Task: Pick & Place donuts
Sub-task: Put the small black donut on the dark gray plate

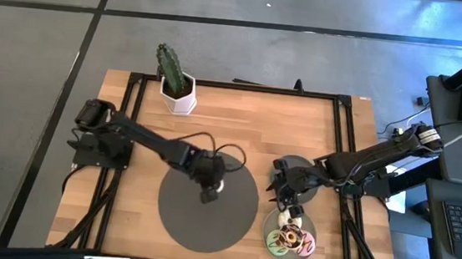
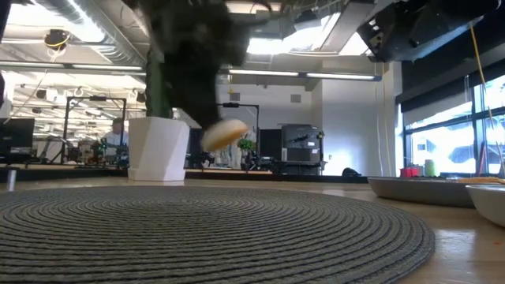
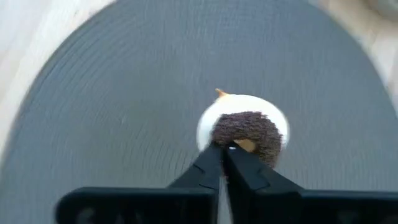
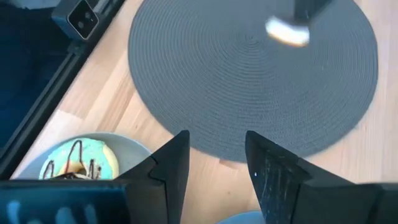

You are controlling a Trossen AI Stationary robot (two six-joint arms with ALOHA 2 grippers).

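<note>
My left tool is pinched shut on the rim of a chocolate-sprinkled donut, a small ring with a cream underside and a rough brown top. It hangs above the round dark mat, a flat woven disc of concentric ribbed cord on the pale wooden bench. My right tool hovers with its fingers spread and nothing between them, over the bench between the mat and a smooth grey plate carrying a pale green donut with chocolate drizzle.
</note>
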